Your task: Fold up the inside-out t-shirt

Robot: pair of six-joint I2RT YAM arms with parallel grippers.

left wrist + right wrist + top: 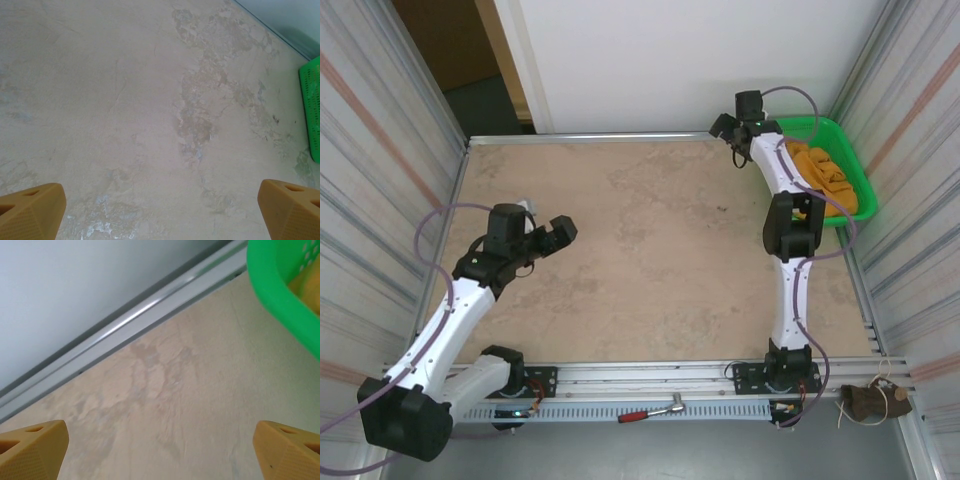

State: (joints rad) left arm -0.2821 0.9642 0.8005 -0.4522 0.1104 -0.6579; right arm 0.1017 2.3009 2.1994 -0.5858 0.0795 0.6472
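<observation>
While the t-shirt [835, 185] lies in the basket [820, 125] beside your right gripper [725, 128], its jaws stand spread and empty. Your left gripper [560, 230] gapes likewise.

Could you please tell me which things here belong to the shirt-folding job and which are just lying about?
For the job: orange-yellow t-shirt, bunched in the green basket; the table for folding on.
Lying about: red-handled ratchet on the near rail; small brown bundle at the near right, too unclear to name.
</observation>
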